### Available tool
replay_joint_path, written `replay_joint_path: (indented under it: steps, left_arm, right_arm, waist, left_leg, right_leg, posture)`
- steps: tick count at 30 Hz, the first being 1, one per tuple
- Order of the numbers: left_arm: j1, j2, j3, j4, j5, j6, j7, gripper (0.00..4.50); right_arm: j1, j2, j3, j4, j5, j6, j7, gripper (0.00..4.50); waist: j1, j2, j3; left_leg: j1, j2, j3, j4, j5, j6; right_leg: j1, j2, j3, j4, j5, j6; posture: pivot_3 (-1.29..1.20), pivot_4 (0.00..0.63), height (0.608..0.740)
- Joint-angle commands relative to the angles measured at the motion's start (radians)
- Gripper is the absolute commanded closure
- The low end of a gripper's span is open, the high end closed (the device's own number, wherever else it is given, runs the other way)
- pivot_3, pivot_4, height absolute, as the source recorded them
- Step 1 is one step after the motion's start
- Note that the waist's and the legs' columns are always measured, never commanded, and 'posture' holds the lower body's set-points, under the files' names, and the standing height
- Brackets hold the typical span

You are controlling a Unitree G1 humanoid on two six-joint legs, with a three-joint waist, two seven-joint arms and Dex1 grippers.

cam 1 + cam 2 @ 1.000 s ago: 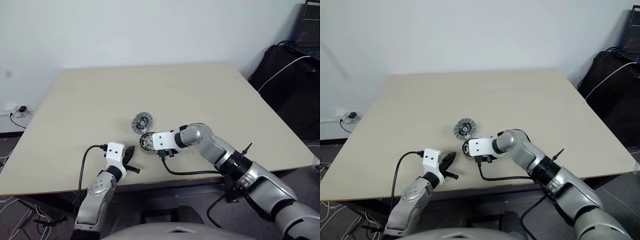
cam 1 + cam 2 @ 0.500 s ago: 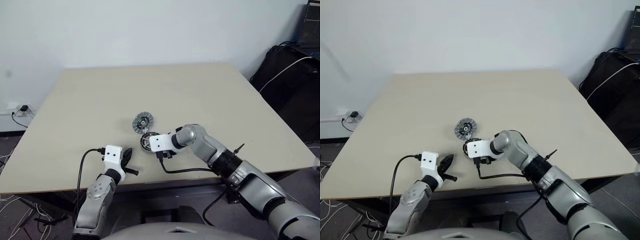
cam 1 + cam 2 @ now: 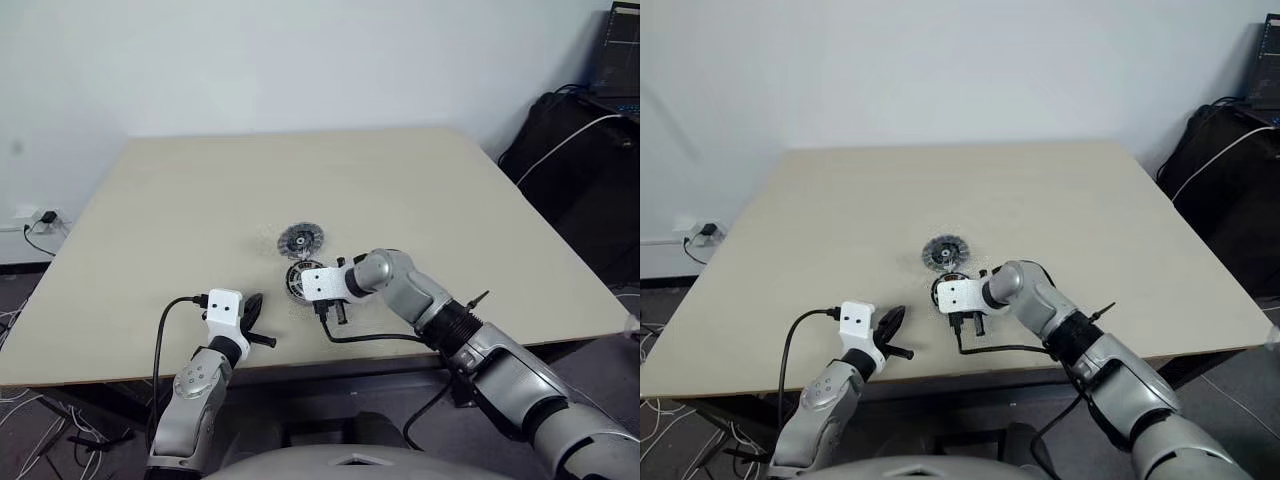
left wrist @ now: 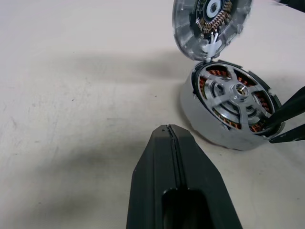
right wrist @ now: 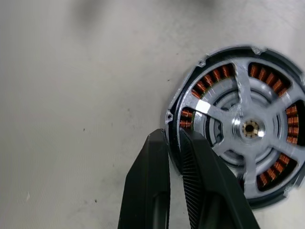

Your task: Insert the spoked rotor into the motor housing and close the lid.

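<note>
My right claw (image 5: 171, 135) is nearly closed, and its two fingers pinch the black rim of the wheel (image 5: 238, 129), one finger outside and one inside. It holds at about 4 o'clock on the wheel as I look down from the head. The wheel lies flat near the front of the table (image 3: 180, 200). Copper coils of the motor (image 5: 217, 75) show between its shiny spokes, so I think the wheel is already sitting in the motor. The wheel looks hard, stiff and smooth, so it may slip. I guess it is heavy for its size. The rim is the best place to hold, because the thin copper wires could get hurt. The cover (image 3: 300, 239) sits right beside it at 12 o'clock, and it looks hard and light. My left claw (image 4: 170, 130) is closed and empty, at about 8 o'clock.
</note>
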Motion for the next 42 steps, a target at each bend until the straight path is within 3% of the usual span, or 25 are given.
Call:
replay_joint_path:
  steps: [1,8,14,19,23,29,33,37,42]
  left_arm:
    - [-0.018,-0.003,0.0,-0.014,-0.005,-0.018,-0.001,4.5]
    - [-0.015,-0.006,-0.003,-0.012,-0.007,-0.016,-0.003,4.5]
    - [-0.009,-0.007,-0.008,-0.004,-0.008,-0.015,-0.008,4.5]
    - [-0.025,-0.005,-0.017,0.004,-0.008,-0.005,-0.017,4.5]
    - [-0.031,0.0,-0.018,0.004,-0.008,0.0,-0.021,4.5]
    - [-0.03,0.006,-0.014,-0.002,-0.009,0.003,-0.023,4.5]
    - [-0.032,0.008,-0.01,-0.002,-0.01,0.002,-0.022,4.5]
    - [-0.033,0.009,-0.007,0.001,-0.01,0.0,-0.021,4.5]
    - [-0.037,0.005,-0.007,0.005,-0.008,-0.002,-0.021,4.5]
  right_arm:
    - [0.027,0.003,-0.083,-0.075,0.057,0.067,0.01,4.39]
    - [0.171,0.022,-0.238,-0.372,0.203,0.431,-0.009,4.39]
    - [0.285,0.09,-0.325,-0.6,0.26,0.87,-0.166,4.39]
    - [0.311,0.223,-0.388,-0.613,0.277,1.02,-0.352,4.39]
    - [0.299,0.269,-0.404,-0.574,0.301,1.023,-0.43,4.39]
    - [0.27,0.336,-0.44,-0.529,0.371,1.005,-0.495,2.52]
    - [0.234,0.288,-0.397,-0.567,0.412,0.964,-0.468,1.22]
    - [0.184,0.099,-0.239,-0.624,0.406,0.802,-0.351,1.22]
    - [0.157,-0.125,-0.056,-0.595,0.289,0.389,-0.22,1.22]
  waist:
    - [0.004,0.0,0.0]
    - [0.015,0.0,0.0]
    - [0.023,0.0,0.0]
    - [0.024,0.0,0.0]
    - [0.022,0.0,0.0]
    - [0.011,0.0,0.0]
    - [0.008,0.0,0.001]
    - [0.008,0.001,0.001]
    - [0.008,-0.001,0.002]
  left_leg:
    - [0.0,0.0,-0.001,0.0,0.0,0.0]
    - [-0.002,0.0,-0.001,0.0,0.0,0.001]
    - [-0.003,0.001,-0.002,0.0,0.0,0.0]
    - [-0.002,0.001,-0.002,0.0,0.0,0.0]
    - [-0.002,0.0,-0.003,0.0,0.0,0.0]
    - [-0.002,0.0,-0.003,0.0,0.0,0.0]
    - [-0.001,0.0,-0.003,0.0,0.001,0.0]
    - [-0.001,-0.001,-0.003,0.0,0.001,0.001]
    - [-0.001,-0.001,-0.004,0.0,0.001,0.002]
  right_leg:
    - [0.0,0.0,-0.001,0.0,0.0,0.0]
    - [-0.001,0.0,-0.001,0.0,0.0,0.001]
    - [-0.002,-0.001,-0.001,0.0,0.0,-0.001]
    - [-0.003,0.0,-0.003,0.0,0.0,0.0]
    - [-0.003,0.0,-0.005,0.0,0.0,0.001]
    - [-0.002,0.001,-0.005,0.0,0.001,0.001]
    - [-0.002,0.003,-0.006,0.0,0.0,0.001]
    - [-0.002,0.005,-0.007,-0.001,0.0,0.001]
    - [-0.001,0.004,-0.009,-0.002,-0.001,0.003]
  posture:
    - [0.0,0.0,0.74]
    - [0.0,0.0,0.74]
    - [0.0,0.0,0.74]
    - [0.0,0.0,0.74]
    - [0.0,0.0,0.74]
    - [0.0,0.0,0.74]
    - [0.0,0.0,0.74]
    - [0.0,0.0,0.74]
    - [0.0,0.0,0.74]
